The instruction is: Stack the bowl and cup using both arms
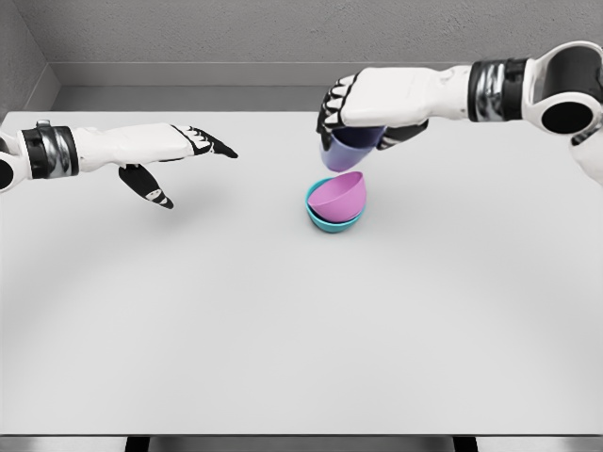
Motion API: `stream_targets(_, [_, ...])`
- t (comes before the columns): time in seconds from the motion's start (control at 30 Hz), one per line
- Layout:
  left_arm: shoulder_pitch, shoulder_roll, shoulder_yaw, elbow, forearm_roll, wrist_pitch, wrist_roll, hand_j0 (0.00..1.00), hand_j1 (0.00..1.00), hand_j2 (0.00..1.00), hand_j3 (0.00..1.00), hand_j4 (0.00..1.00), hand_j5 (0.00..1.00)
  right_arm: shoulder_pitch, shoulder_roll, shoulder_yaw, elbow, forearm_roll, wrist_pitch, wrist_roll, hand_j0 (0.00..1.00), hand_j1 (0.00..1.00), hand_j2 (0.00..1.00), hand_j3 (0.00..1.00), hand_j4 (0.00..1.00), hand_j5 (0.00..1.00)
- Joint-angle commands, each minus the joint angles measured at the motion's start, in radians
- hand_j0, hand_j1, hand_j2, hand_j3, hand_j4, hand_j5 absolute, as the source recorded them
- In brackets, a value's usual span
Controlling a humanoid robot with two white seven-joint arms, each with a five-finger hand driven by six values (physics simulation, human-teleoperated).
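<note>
A pink bowl (338, 196) lies tilted inside a teal bowl (325, 222) near the middle of the white table (283, 330). Just above them hangs a lavender cup (343, 149), gripped from above by my right hand (356, 115), whose fingers curl around its rim. The cup's lower edge sits just above the pink bowl; whether they touch I cannot tell. My left hand (184, 155) hovers over the table at the left, well apart from the bowls, fingers stretched out flat and thumb pointing down, holding nothing.
A grey wall (236, 38) runs behind the table's far edge. The table's front edge (301, 435) crosses the bottom of the view.
</note>
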Motion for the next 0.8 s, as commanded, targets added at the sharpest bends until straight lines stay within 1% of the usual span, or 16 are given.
stream_targets(0.0, [0.000,0.001,0.001,0.000,0.007,0.003,0.000,1.00,1.00,1.00,1.00,1.00,1.00,0.000,0.000,0.006,-0.025,-0.004,0.003,-0.001,0.60,0.60,0.60,0.60,0.60,0.60])
stream_targets(0.03, [0.000,0.001,0.002,0.000,0.007,0.003,0.000,1.00,1.00,1.00,1.00,1.00,1.00,0.000,-0.001,0.025,-0.032,-0.006,0.003,-0.001,0.60,0.60,0.60,0.60,0.60,0.60])
stream_targets(0.13, [0.000,0.001,0.001,0.000,0.007,0.003,0.000,1.00,1.00,1.00,1.00,1.00,1.00,0.002,-0.003,0.028,-0.051,-0.006,0.003,-0.001,0.60,0.60,0.60,0.60,0.60,0.60])
stream_targets(0.2, [0.000,0.001,0.002,0.000,0.007,0.003,0.000,1.00,1.00,1.00,1.00,1.00,1.00,0.002,-0.003,0.045,-0.089,-0.006,0.003,-0.001,0.60,0.60,0.60,0.60,0.60,0.60])
stream_targets(0.23, [0.000,0.001,0.002,0.000,0.007,0.003,0.000,1.00,1.00,1.00,1.00,1.00,1.00,0.002,-0.003,0.045,-0.095,-0.006,0.003,-0.001,0.60,0.60,0.60,0.60,0.60,0.60])
stream_targets(0.37, [0.000,0.001,0.002,0.000,0.007,0.003,0.000,1.00,1.00,1.00,1.00,1.00,1.00,0.003,-0.006,0.048,-0.091,-0.006,0.003,-0.001,0.61,0.61,0.61,0.61,0.61,0.61])
stream_targets(0.63, [0.000,0.001,0.001,-0.002,0.007,0.003,0.000,1.00,1.00,1.00,1.00,1.00,1.00,0.020,-0.007,0.046,-0.054,-0.006,0.003,-0.001,0.61,0.61,0.61,0.61,0.61,0.61])
stream_targets(0.77, [0.000,0.001,0.001,-0.002,0.007,0.003,0.000,1.00,1.00,1.00,1.00,1.00,1.00,0.025,-0.009,0.048,-0.052,-0.006,0.003,-0.001,0.61,0.61,0.61,0.61,0.61,0.61])
